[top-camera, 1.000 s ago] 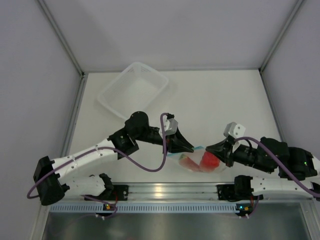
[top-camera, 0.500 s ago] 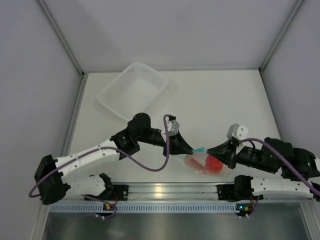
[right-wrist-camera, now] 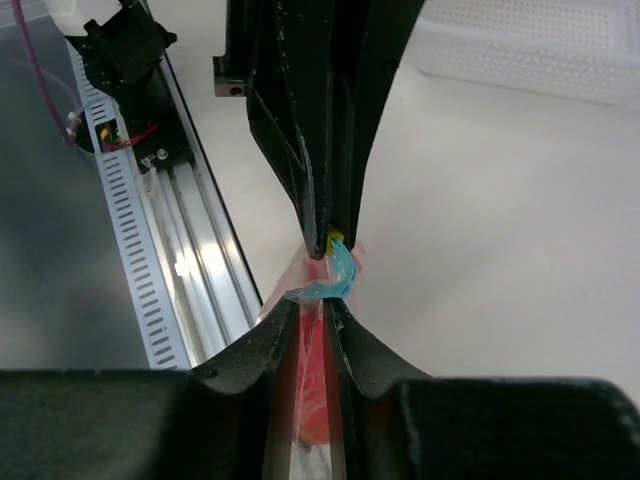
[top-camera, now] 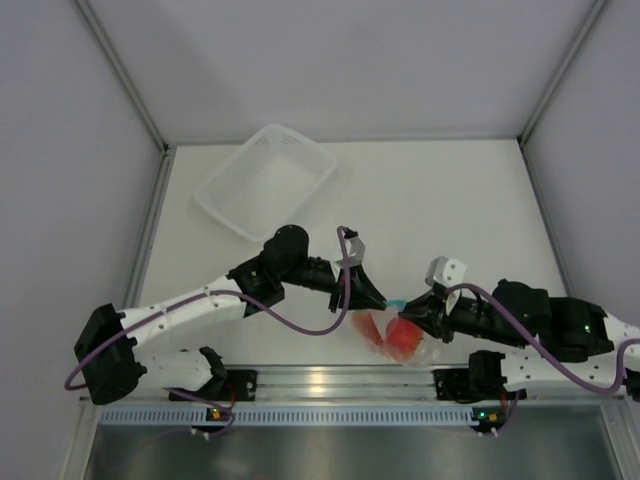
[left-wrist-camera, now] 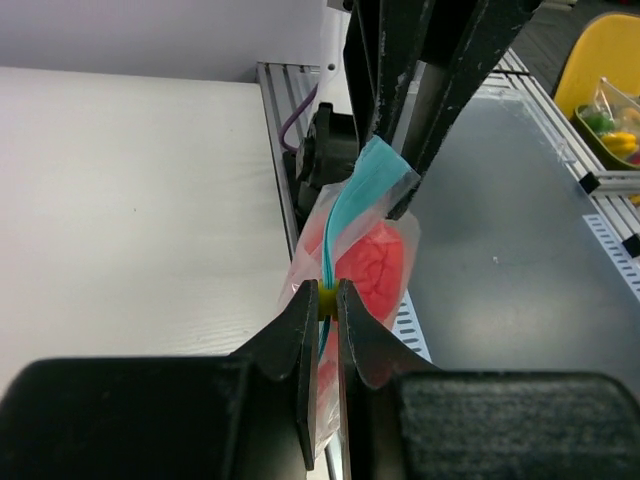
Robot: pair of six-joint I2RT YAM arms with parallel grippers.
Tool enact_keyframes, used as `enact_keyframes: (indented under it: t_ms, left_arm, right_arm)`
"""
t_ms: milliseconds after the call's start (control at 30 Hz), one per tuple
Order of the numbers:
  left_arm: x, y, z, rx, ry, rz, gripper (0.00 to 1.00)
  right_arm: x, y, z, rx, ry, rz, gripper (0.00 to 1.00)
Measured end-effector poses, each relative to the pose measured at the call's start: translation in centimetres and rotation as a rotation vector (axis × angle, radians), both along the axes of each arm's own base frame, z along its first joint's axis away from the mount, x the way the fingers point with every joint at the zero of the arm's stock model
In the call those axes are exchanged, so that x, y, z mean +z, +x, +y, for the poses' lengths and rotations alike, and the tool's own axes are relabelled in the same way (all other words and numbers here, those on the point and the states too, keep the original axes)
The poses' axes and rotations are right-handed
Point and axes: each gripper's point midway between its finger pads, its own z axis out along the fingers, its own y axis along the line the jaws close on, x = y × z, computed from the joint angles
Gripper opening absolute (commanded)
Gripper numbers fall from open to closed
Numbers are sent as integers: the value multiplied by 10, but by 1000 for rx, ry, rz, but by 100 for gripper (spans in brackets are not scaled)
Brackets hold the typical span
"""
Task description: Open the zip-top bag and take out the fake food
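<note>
top external: left gripper [top-camera: 376, 298] and right gripper [top-camera: 408, 312] meet nose to nose over the near edge of the table [top-camera: 450, 210]. the left is closed on the zip-top bag [top-camera: 422, 350] and the right is slightly open; the bag hangs between them just behind the front rail [top-camera: 320, 378]. risk: if the left pinch slips during the pull, the bag and fake food [top-camera: 404, 338] could drop onto the rail or off the edge. the white basket [top-camera: 222, 215] sits well apart, far left.

left wrist: left jaws are pressed together on the blue zip strip [left-wrist-camera: 352, 195], with a yellow speck at the pinch; cannot tell what it is. the right fingers are parted beside the strip's upper end. risk, as judged: both grippers seem to sit along the same strip rather than on opposite lips, so pulling may only stretch or tear the film and leave the seal shut.

right wrist: right jaws are slightly open at the curled strip. a bite here would be narrow and likely to slide on slick plastic.

bag: clear and crinkled, strip bent into a curl, seal apparently closed. red pieces press against the film; only red shapes can be made out.
</note>
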Motion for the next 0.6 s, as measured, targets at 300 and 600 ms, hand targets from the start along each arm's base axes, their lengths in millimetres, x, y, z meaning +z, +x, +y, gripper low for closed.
enact_keyframes:
  t_ms: [300,600]
  left_arm:
    - [12,-1,5,29,-32,10,0]
    - [16,-9,7,-14,-36,20,0]
  right_arm:
    - [5,6,-8,-68,78,28,36]
    - [0,8,-4,-74,78,26,1]
